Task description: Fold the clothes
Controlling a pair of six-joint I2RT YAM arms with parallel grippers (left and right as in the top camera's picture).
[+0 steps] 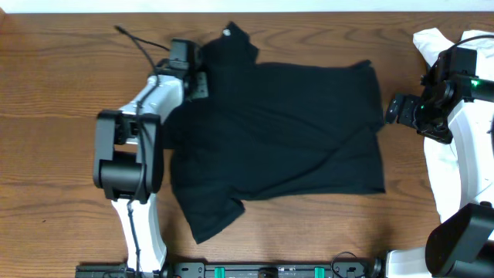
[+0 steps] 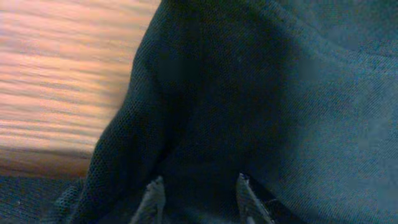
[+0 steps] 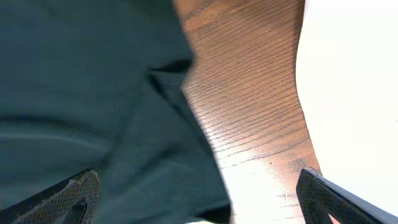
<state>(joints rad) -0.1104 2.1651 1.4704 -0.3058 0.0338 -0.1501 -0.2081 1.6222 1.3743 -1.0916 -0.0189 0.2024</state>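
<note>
The clothes [image 1: 293, 131], a black short-sleeved shirt, lie spread sideways across the middle of the table. One sleeve points to the back [image 1: 231, 38] and the other to the front [image 1: 208, 220]. My left gripper [image 1: 197, 83] is low over the shirt's back left part. In the left wrist view its fingertips [image 2: 155, 193] stand partly apart, and dark mesh fabric [image 2: 280, 93] rises in a fold between and beyond them [image 2: 199, 193]. My right gripper [image 1: 390, 110] is wide open at the shirt's right edge. That edge [image 3: 74, 93] lies well below its jaws [image 3: 199, 202], with nothing pinched.
A white cloth [image 1: 431, 42] lies at the back right and runs under the right arm [image 1: 463, 154]; it fills the right side of the right wrist view [image 3: 354, 93]. Bare wooden table [image 1: 62, 77] shows to the left and in front of the shirt.
</note>
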